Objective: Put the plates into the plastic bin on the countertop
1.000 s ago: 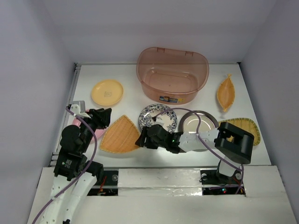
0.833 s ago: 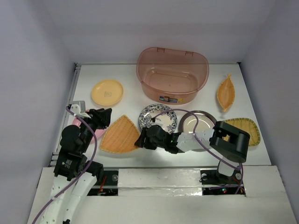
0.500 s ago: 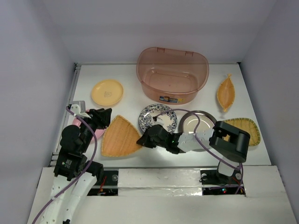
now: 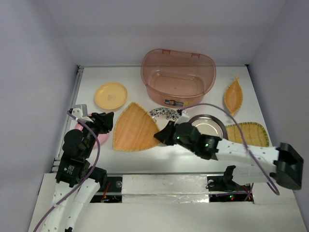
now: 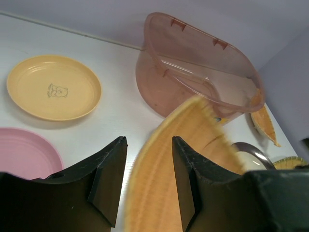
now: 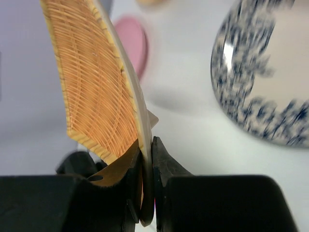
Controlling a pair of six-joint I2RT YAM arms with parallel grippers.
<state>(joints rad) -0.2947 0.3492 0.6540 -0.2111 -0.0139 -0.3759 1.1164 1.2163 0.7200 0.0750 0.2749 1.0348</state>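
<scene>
My right gripper (image 4: 160, 136) is shut on the rim of the orange woven triangle plate (image 4: 133, 127) and holds it lifted and tilted above the countertop (image 4: 140, 94); the grip shows in the right wrist view (image 6: 147, 159). The plate (image 5: 193, 159) also shows in the left wrist view. The reddish-brown plastic bin (image 4: 177, 77) stands empty at the back. My left gripper (image 4: 107, 118) is open and empty, over the pink plate (image 4: 100, 137). The yellow-orange round plate (image 4: 110, 95), blue-white floral plate (image 4: 164, 114), metal plate (image 4: 207, 126), leaf-shaped plate (image 4: 233, 96) and yellow woven rectangle (image 4: 246, 134) lie on the countertop.
Pale walls close in the countertop on three sides. The white front ledge (image 4: 164, 183) runs along the near edge by the arm bases. A purple cable (image 4: 212, 107) loops over the right arm above the metal plate.
My right gripper has lifted the orange woven triangle plate off the countertop and carried it up and back, tilting it. The right arm has stretched out. The left arm has not moved.
</scene>
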